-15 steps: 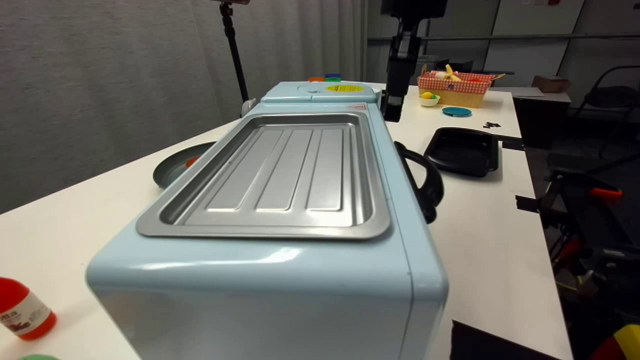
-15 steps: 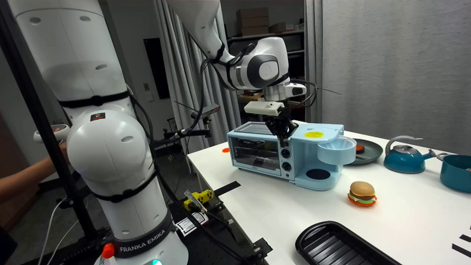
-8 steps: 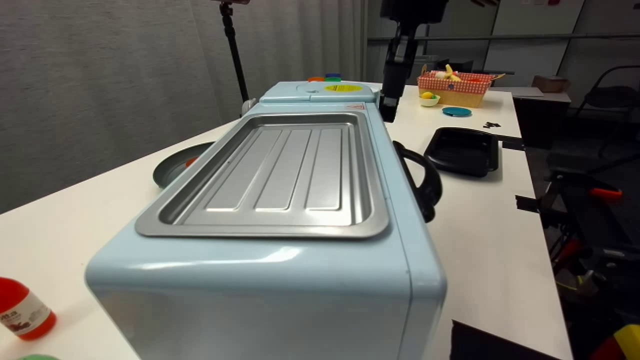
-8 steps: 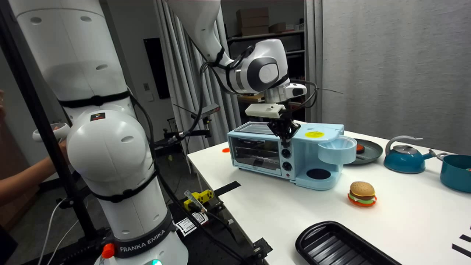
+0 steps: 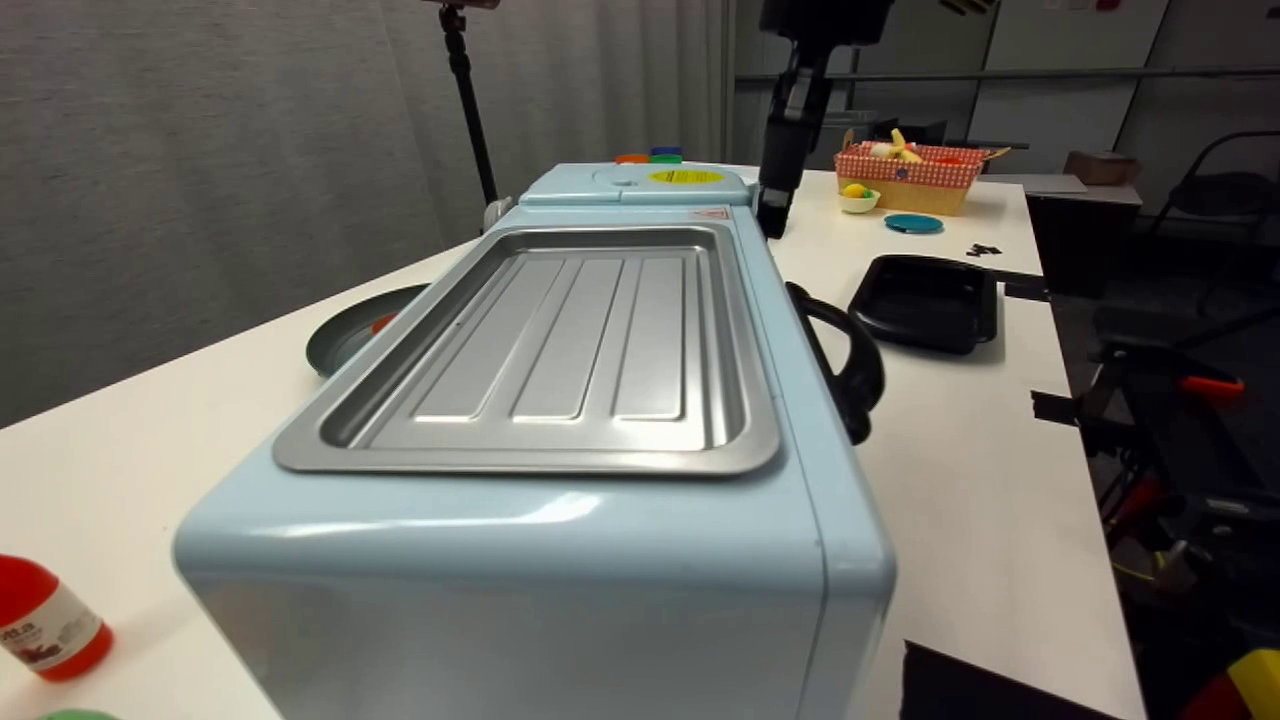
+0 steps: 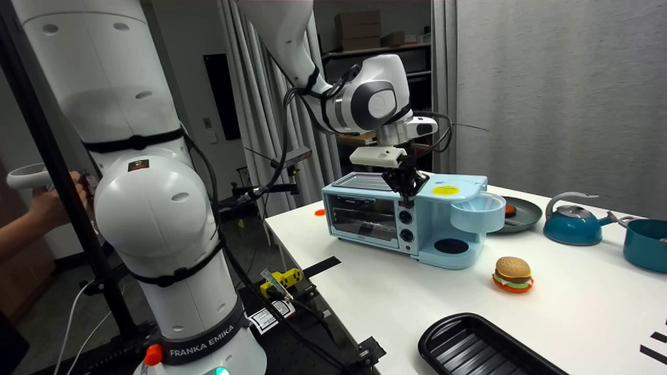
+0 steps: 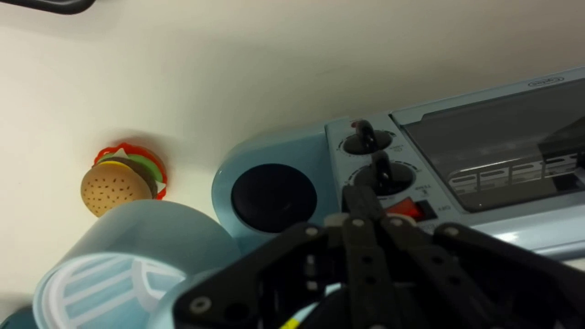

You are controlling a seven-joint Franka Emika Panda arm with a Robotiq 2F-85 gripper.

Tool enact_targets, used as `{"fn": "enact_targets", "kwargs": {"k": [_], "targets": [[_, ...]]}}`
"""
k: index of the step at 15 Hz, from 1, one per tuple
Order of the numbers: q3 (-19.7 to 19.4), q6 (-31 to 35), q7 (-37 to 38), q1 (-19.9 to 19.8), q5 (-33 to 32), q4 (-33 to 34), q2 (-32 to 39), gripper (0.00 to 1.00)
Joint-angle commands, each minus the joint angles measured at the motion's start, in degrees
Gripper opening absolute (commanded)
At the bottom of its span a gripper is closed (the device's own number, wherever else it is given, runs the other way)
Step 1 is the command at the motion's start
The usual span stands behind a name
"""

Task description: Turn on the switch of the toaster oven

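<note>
The pale blue toaster oven [image 5: 540, 590] stands on the table with a silver ribbed tray [image 5: 600, 350] in its top. It also shows in an exterior view [image 6: 424, 224]. Its front panel in the wrist view has two black knobs, an upper one [image 7: 394, 177] and a lower one [image 7: 379, 141]. A red rocker switch [image 7: 404, 209] sits beside an OFF label, partly hidden by my fingers. My gripper [image 7: 363, 201] is shut with nothing seen between its fingers. Its tips are next to the switch; I cannot tell whether they touch it. It also shows in both exterior views [image 5: 772, 222] [image 6: 407, 202].
A translucent blue cup holder [image 6: 477, 214] juts from the oven's end. A toy burger [image 6: 513, 273], black pan [image 6: 479, 346], kettle [image 6: 573, 229] and teal pot [image 6: 646, 245] stand on the table. A black oven door handle [image 5: 865, 375] sticks out in front.
My gripper has shifted slightly along the oven's front toward the cup-holder end and a little closer to the panel. The hand with the white controller has moved at the far left.
</note>
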Motion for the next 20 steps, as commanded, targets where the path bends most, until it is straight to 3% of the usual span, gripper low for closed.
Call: {"fn": "enact_targets", "kwargs": {"k": [1, 13, 14, 16, 20], "targets": [[-0.2, 0.1, 0.6, 0.4, -0.1, -1.7, -4.1, 0.0], [2.6, -1.3, 3.8, 1.0, -0.7, -8.3, -24.4, 0.0], [3.1, -1.1, 4.4, 0.8, -1.0, -8.6, -25.5, 0.26], [3.6, -1.0, 4.8, 0.8, -0.9, -9.2, -27.4, 0.34], [4.2, -1.1, 5.0, 1.0, -0.8, -10.0, -30.2, 0.66]]}}
